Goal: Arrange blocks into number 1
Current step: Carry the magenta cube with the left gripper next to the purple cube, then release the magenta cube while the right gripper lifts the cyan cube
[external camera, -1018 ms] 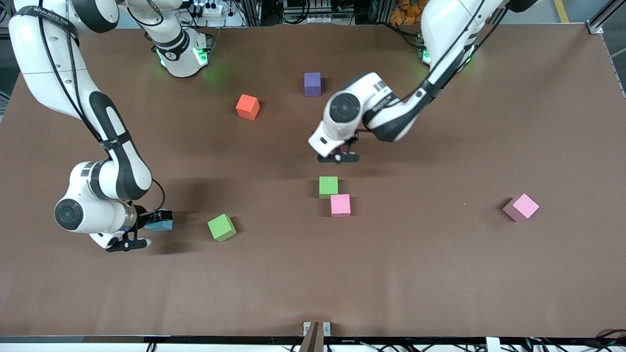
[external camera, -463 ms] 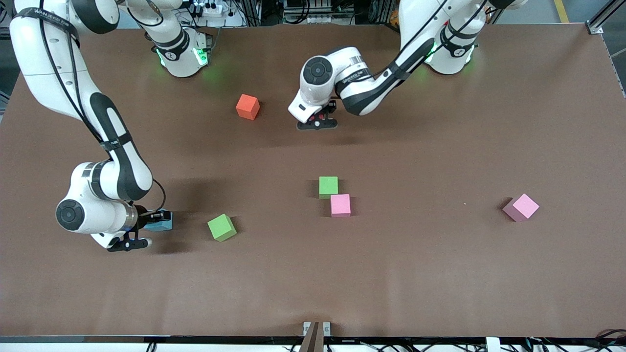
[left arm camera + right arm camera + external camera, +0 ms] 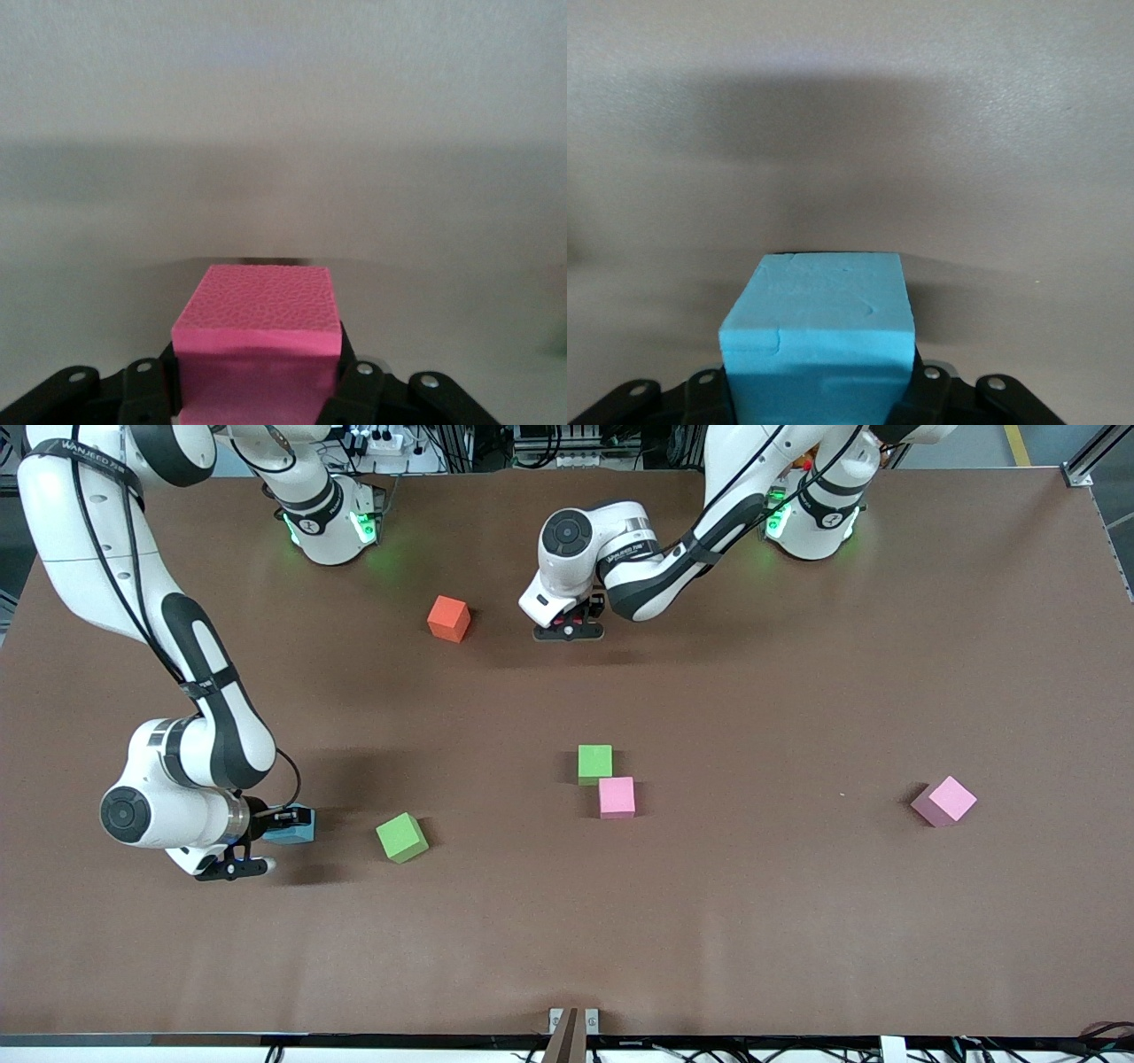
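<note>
The blue block (image 3: 819,328) is gripped by the right fingers (image 3: 709,390) near the green block (image 3: 401,837), and the pink block (image 3: 257,310) by the left fingers (image 3: 146,385); straight lifting is advised.

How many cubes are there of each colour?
Green cubes: 2
Pink cubes: 3
Red cube: 1
Light blue cube, in the right gripper: 1
Purple cube, hidden behind the left arm: 1
Total: 8

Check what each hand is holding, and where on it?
Right hand: blue block, by opposite side faces. Left hand: pink block, by opposite side faces too.
</note>
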